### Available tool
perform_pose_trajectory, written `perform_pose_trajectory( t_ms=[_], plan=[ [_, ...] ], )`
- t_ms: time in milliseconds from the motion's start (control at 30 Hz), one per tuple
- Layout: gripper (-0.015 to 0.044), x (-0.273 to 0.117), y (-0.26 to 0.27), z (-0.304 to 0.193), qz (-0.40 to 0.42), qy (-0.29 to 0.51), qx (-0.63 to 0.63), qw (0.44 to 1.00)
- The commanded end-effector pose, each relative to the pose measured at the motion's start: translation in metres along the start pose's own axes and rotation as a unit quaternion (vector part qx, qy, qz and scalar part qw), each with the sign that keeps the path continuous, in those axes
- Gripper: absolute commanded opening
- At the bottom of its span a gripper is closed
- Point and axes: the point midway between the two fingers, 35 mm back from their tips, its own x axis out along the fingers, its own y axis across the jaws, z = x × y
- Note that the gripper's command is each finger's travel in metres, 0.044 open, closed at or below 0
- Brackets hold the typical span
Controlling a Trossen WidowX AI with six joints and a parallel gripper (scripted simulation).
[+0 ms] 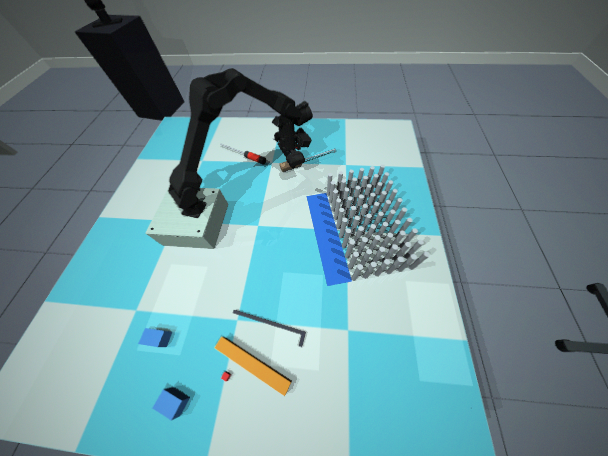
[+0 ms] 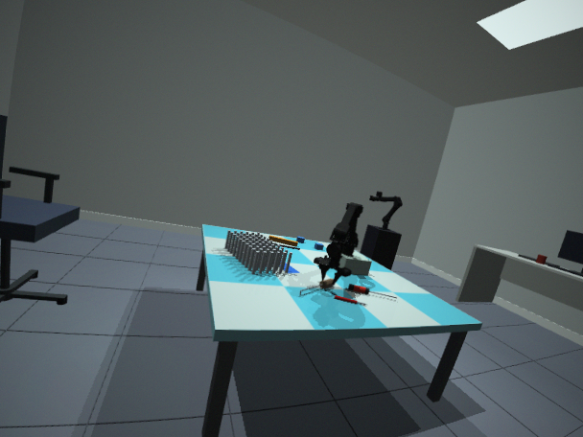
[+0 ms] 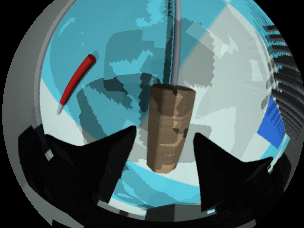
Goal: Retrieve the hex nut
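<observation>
A tool with a brown wooden handle (image 1: pixel 285 167) (image 3: pixel 171 107) and a long thin metal shaft lies on the table beyond the near corner of the spacer field. My gripper (image 1: pixel 292 162) (image 2: pixel 329 283) (image 3: pixel 166 133) is partly open, low over the handle, with one finger on each side. The wrist view shows gaps between both fingers and the handle. The grey standing spacers (image 1: pixel 330 186) (image 2: pixel 264 259) are upright in dense rows. The blue taped strip (image 1: pixel 325 240) (image 3: pixel 271 125) lies along their front, with no nut visible on it. The hex nut cannot be made out.
A red-and-black screwdriver (image 1: pixel 255 157) (image 2: pixel 358 288) and a thin red tool (image 2: pixel 346 300) (image 3: pixel 76 81) lie near the gripper. A dark L-shaped key (image 1: pixel 270 323), an orange bar (image 1: pixel 254 366), two blue blocks (image 1: pixel 154 338) (image 1: pixel 170 404) and a small red cube (image 1: pixel 226 376) lie farther off.
</observation>
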Motion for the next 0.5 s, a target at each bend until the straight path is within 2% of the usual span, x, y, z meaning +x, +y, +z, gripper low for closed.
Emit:
perform_pose_trajectory(
  t_ms=[0,267,400,467],
  plan=[
    [0.0280,0.007,-0.001,-0.001,-0.002,0.001,-0.001,1.000],
    [0.0280,0.017,-0.001,-0.002,-0.002,0.001,0.000,1.000],
    [0.0175,0.017,-0.001,-0.002,-0.002,0.001,0.000,1.000],
    [0.0162,0.017,-0.001,-0.002,-0.002,0.001,0.000,1.000]
  ],
)
